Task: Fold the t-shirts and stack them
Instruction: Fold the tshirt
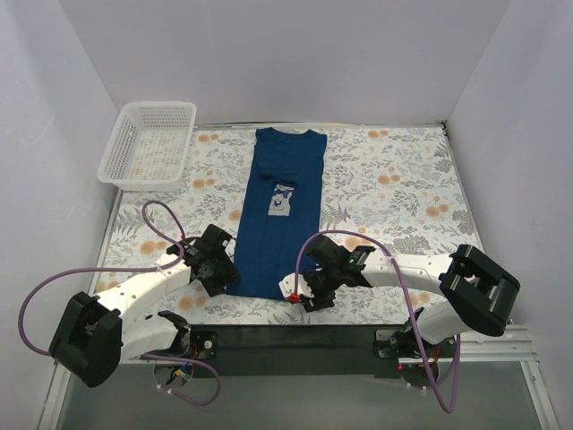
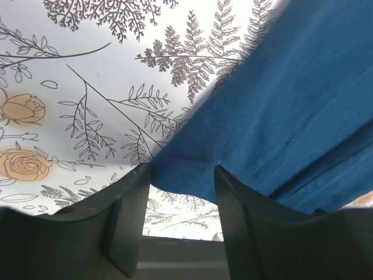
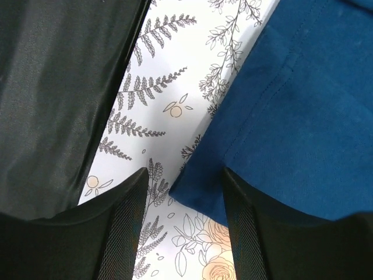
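A navy blue t-shirt (image 1: 277,210) lies flat as a long narrow strip, its sides folded in, running from the far edge toward me, with a pale square print (image 1: 281,204) at mid-length. My left gripper (image 1: 221,271) is open at the shirt's near left corner; the left wrist view shows that corner (image 2: 192,175) between the fingers (image 2: 230,221). My right gripper (image 1: 303,291) is open at the near right corner; the right wrist view shows the hem corner (image 3: 198,192) between the fingers (image 3: 125,227).
A white mesh basket (image 1: 149,143) stands at the far left corner of the floral tablecloth (image 1: 394,197). White walls close the table on three sides. A black strip (image 3: 52,99) runs along the table's near edge.
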